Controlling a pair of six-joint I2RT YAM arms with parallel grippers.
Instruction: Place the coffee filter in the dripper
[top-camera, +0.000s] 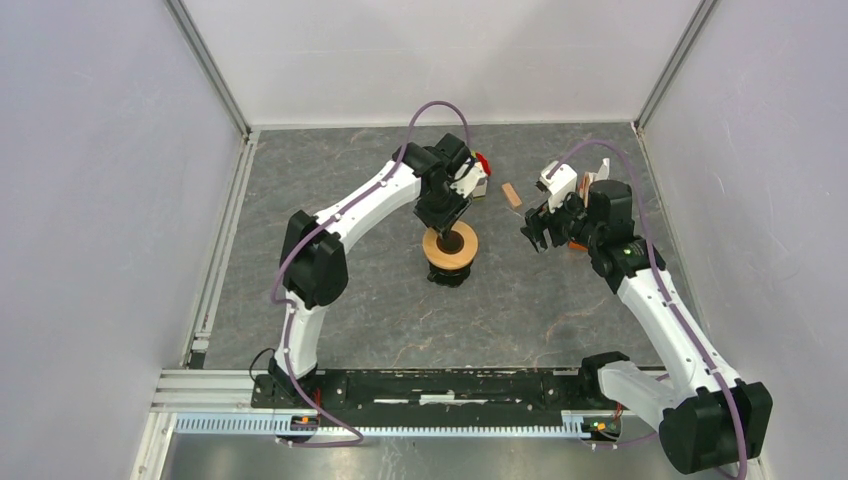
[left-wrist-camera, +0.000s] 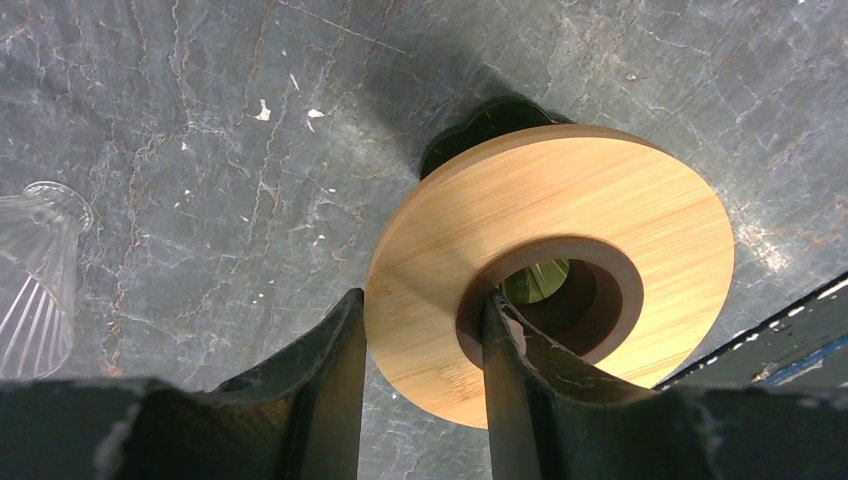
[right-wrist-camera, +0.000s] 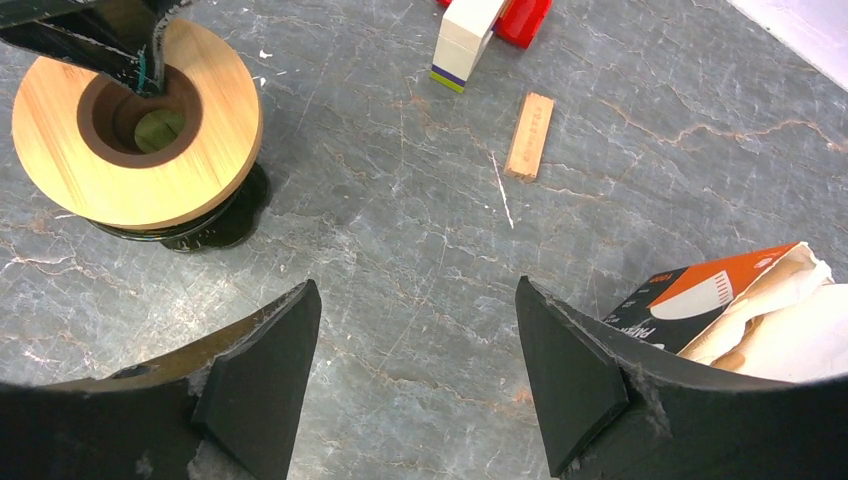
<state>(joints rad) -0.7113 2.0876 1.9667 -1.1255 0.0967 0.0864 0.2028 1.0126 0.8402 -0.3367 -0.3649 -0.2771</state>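
The dripper (top-camera: 452, 252) stands mid-table: a tan wooden ring (left-wrist-camera: 600, 200) with a brown-lined hole on a black base (right-wrist-camera: 225, 225). My left gripper (left-wrist-camera: 422, 300) straddles the ring's wall, one finger (left-wrist-camera: 335, 350) pressed on the outer edge and the other inside the hole, shut on it. White paper, the coffee filter (right-wrist-camera: 790, 335), pokes out of an orange-and-black packet (right-wrist-camera: 690, 295) at the right wrist view's lower right. My right gripper (right-wrist-camera: 415, 290) hangs open and empty over bare table between the dripper (right-wrist-camera: 70, 150) and the packet.
A clear ribbed glass piece (left-wrist-camera: 35, 280) lies on the table at the left edge of the left wrist view. A small wooden block (right-wrist-camera: 530, 135), a white block (right-wrist-camera: 465, 35) and a red block (right-wrist-camera: 522, 15) lie behind the dripper. Grey walls enclose the table.
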